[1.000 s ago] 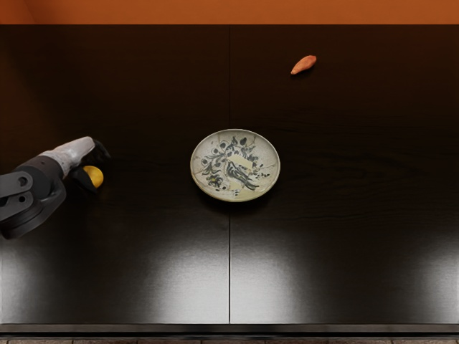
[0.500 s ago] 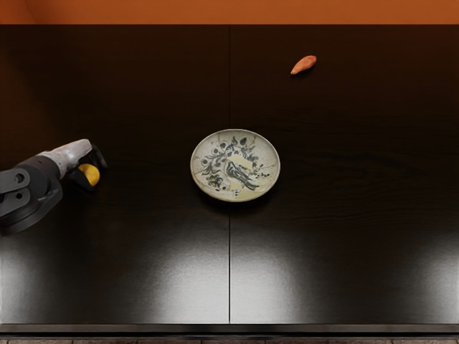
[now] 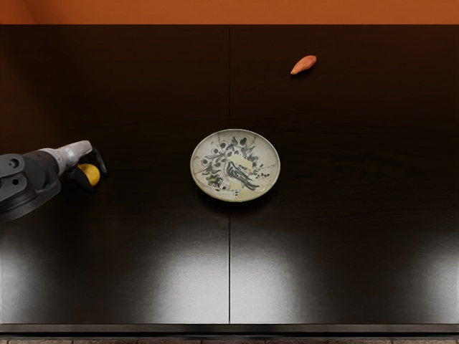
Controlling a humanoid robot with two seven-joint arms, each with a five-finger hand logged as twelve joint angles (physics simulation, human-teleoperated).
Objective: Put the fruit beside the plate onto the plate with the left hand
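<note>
We've got the left hand [image 3: 82, 159] clenched on the yellow fruit [image 3: 88, 173], but it's drifted left, away from the plate [image 3: 269, 159]

Table [image 3: 143, 272]: dark, glossy top, fills nearly all of my head view. One thin seam [image 3: 229, 272] runs from the far edge to the near edge, down the middle. Two pale glare patches on the near half, one either side of the seam.

On it I see:
- plate [image 3: 273, 162], cream with dark painted pattern, flat, centred, straddling the seam
- orange tapered piece [image 3: 303, 64], far right quarter, well apart from the plate, lying tilted
- yellow fruit [image 3: 89, 172], left side, well apart from the plate, with the left hand [image 3: 79, 161] closed around it; contact with the surface I cannot confirm
</note>
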